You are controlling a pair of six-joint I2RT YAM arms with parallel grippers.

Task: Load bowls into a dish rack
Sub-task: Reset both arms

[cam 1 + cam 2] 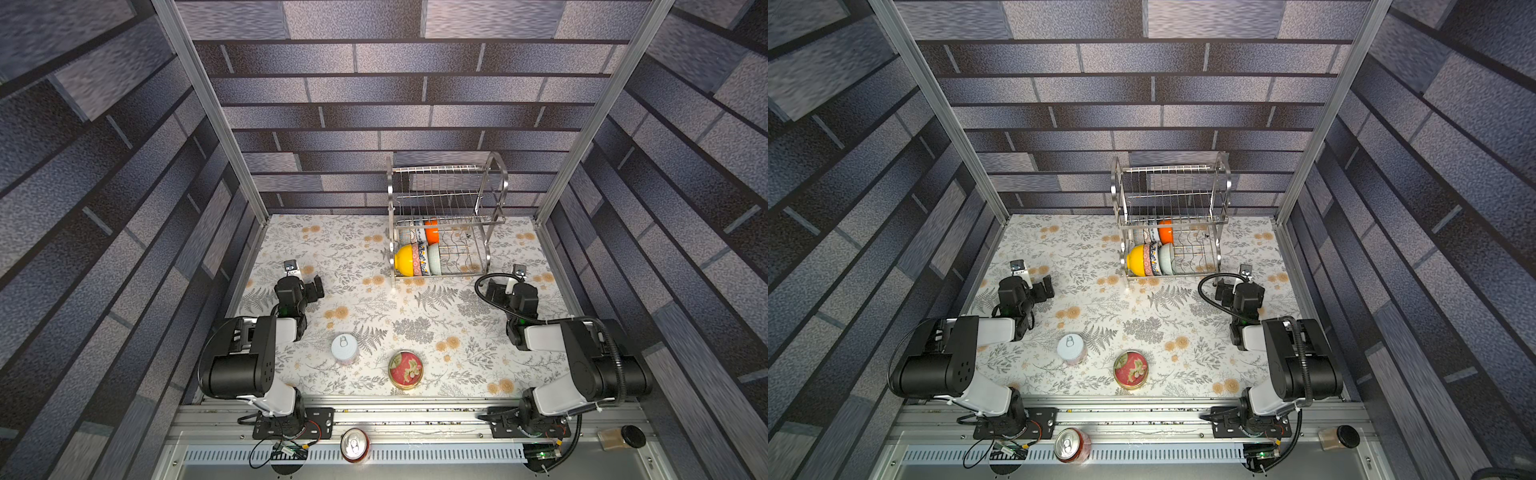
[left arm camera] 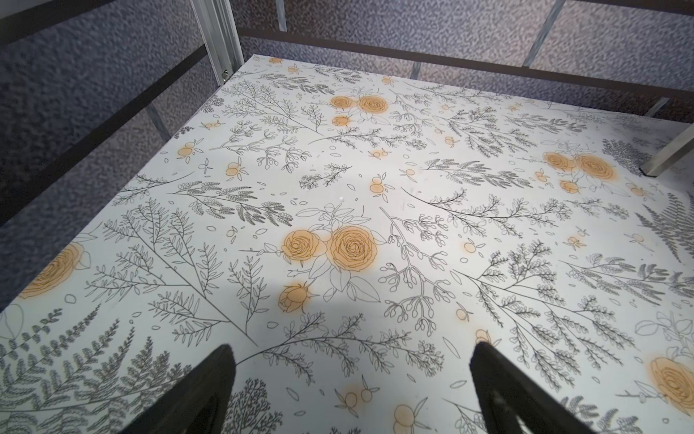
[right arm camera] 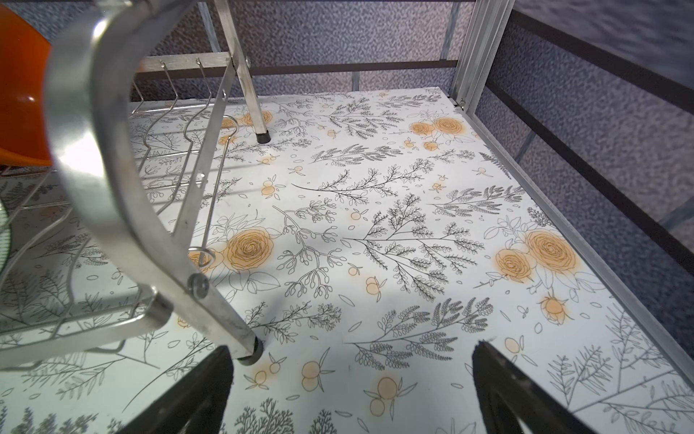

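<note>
near table: white pull-tab can (image 1: pixel 345 349) and flat red tin (image 1: pixel 405 370) stand apart, not my targets. I see no bowl loose on the floral tabletop (image 1: pixel 374 299).
left gripper (image 2: pixel 353 349): fingers spread wide with nothing between them, over bare tabletop, well apart from the rack.
right gripper (image 3: pixel 353 347): spread wide and empty, just beside the rack's near right foot.
dish rack (image 1: pixel 444 195): far side, right of centre, upright. Top tier is bare.
bowls: all on the lower tier, standing on edge. Yellow bowl (image 1: pixel 404 260), a floral bowl (image 1: pixel 420 257) and pale green bowl (image 1: pixel 435 259) in front; orange bowl (image 1: pixel 431 231) and patterned ones behind. They're packed tight, so I can't tell the count.
progress: I judge loading done or nearly so, with nothing left in view to pick.
</note>
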